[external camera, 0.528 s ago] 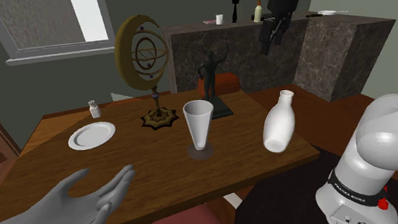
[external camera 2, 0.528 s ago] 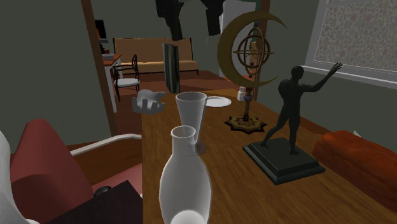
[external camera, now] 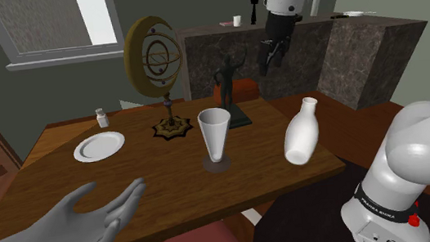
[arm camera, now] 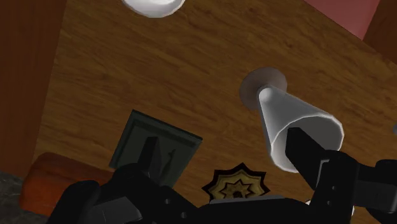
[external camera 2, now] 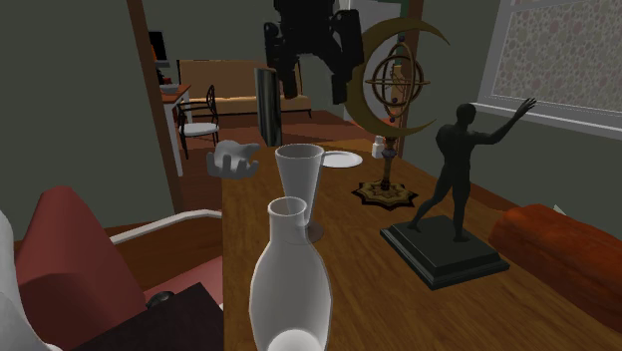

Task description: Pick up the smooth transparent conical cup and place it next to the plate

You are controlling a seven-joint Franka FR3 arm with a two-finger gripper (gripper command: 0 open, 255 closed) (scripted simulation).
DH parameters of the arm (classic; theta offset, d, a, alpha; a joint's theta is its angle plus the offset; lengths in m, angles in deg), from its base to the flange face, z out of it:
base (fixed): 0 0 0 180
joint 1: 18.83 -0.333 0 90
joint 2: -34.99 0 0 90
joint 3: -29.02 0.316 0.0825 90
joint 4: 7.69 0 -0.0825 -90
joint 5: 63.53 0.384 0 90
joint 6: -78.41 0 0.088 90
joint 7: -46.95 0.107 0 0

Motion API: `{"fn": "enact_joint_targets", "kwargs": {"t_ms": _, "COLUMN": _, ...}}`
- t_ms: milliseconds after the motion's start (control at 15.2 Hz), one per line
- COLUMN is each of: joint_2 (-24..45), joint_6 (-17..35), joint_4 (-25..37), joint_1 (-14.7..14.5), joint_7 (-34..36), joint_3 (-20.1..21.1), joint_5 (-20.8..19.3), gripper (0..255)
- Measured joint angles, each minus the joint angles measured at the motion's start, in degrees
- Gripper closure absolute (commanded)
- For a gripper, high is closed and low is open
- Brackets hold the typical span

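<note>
The pale conical cup stands upright near the middle of the wooden table, on a small round foot. It also shows as cup and cup. The white plate lies toward the shoulder view's left, and in the second exterior view the plate is behind the cup. My black gripper hangs open high above the table, behind the cup and to its right in the shoulder view. The gripper holds nothing. From the wrist, the gripper spreads its fingers, and the cup sits by the right finger.
A brass armillary sphere and a dark statue stand behind the cup. A white vase stands near the table's right edge. A grey hand sculpture lies at the front. A small shaker sits beyond the plate. A stone counter rises behind.
The gripper has moved toward the shoulder view's left and come lower in the second exterior view, closer over the table. Its fingers stay open. The cup has not moved.
</note>
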Motion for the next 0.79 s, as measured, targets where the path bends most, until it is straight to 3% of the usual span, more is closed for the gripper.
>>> {"fn": "enact_joint_targets", "kwargs": {"t_ms": 792, "joint_2": 19.3, "joint_6": 19.4, "joint_4": 0.1, "joint_1": -4.6, "joint_7": 0.2, "joint_3": 1.1, "joint_5": 9.8, "gripper": 0}}
